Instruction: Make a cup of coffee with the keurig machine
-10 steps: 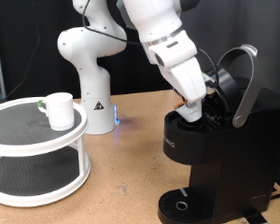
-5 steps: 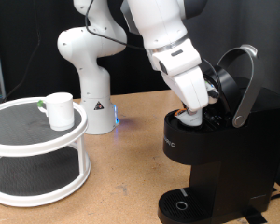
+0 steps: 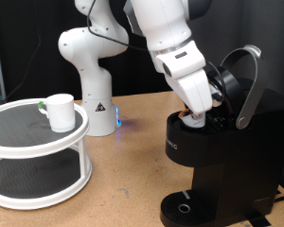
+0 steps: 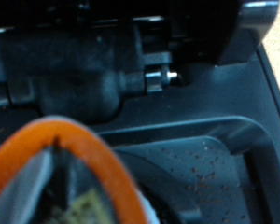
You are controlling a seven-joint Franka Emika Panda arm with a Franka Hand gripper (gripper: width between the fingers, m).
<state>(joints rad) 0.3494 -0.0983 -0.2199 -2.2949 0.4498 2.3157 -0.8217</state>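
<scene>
The cup (image 3: 60,111), a plain white mug, stands on the top tier of a white round shelf (image 3: 28,142) at the exterior view's left. The black keurig machine (image 3: 204,156) stands at the right with its silver-grey lid handle (image 3: 248,90) raised and the lid open. My gripper (image 3: 195,113) is down at the open pod chamber, and the machine's rim hides its fingertips. The wrist view shows the machine's dark inside (image 4: 103,75) close up, with a blurred orange ring (image 4: 28,140) just below the camera. The fingers cannot be made out there.
The white robot arm base (image 3: 90,76) stands behind, between shelf and machine, on a wooden table (image 3: 123,180). The shelf has a lower tier (image 3: 33,180). The machine's drip base (image 3: 185,206) is at the bottom, with no cup on it.
Since one second ago the hand has shifted slightly down at the pod chamber. Over the last half second it has stayed still. The cup has not moved.
</scene>
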